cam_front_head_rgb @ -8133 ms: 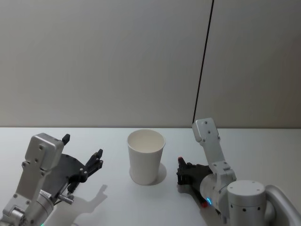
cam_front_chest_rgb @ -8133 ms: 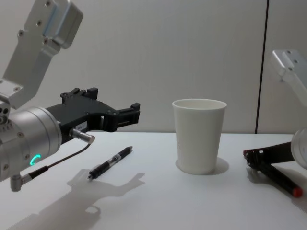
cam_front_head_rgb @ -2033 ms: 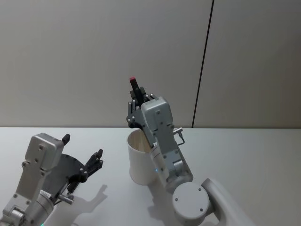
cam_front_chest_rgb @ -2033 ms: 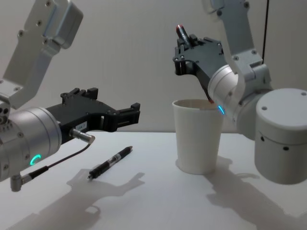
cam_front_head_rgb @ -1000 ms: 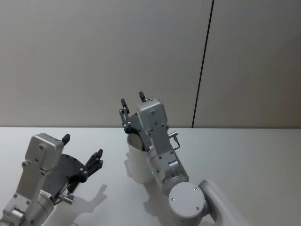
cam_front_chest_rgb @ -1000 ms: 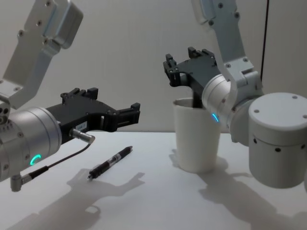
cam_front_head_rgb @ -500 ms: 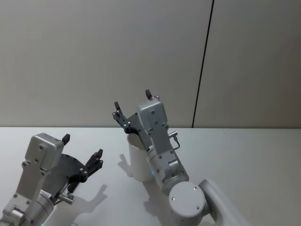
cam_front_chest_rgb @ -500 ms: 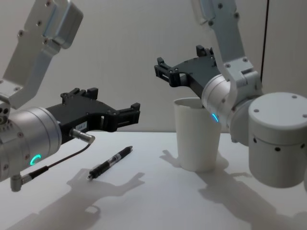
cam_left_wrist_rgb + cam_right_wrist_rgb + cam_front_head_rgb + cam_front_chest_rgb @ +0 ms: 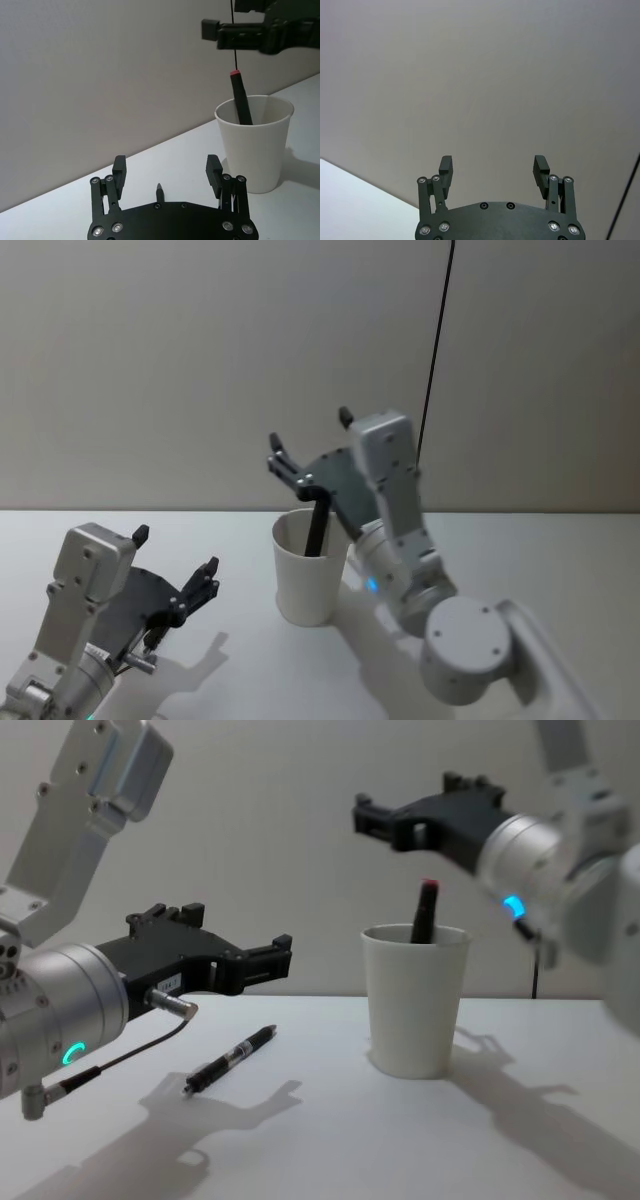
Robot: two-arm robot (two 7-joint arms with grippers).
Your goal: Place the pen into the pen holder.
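The pen holder [image 9: 310,575] is an off-white paper cup in the middle of the table, also seen in the chest view [image 9: 417,1010] and the left wrist view [image 9: 255,145]. A dark pen with a red end [image 9: 424,915] stands tilted inside it [image 9: 317,525] [image 9: 240,100], free of any gripper. My right gripper [image 9: 308,440] [image 9: 405,802] hovers open above the cup with nothing between its fingers [image 9: 493,165]. A second black pen [image 9: 230,1060] lies on the table left of the cup. My left gripper [image 9: 178,552] [image 9: 240,932] hangs open above that pen [image 9: 166,165].
The white table [image 9: 560,570] runs back to a plain grey wall with a dark vertical seam [image 9: 432,370]. The right arm's body [image 9: 460,640] fills the near right side. Bare tabletop lies behind and to the right of the cup.
My right gripper carried the red-ended pen from the table's right side to the cup, opened and let it drop in, then drew up and to the right. The left arm has not moved.
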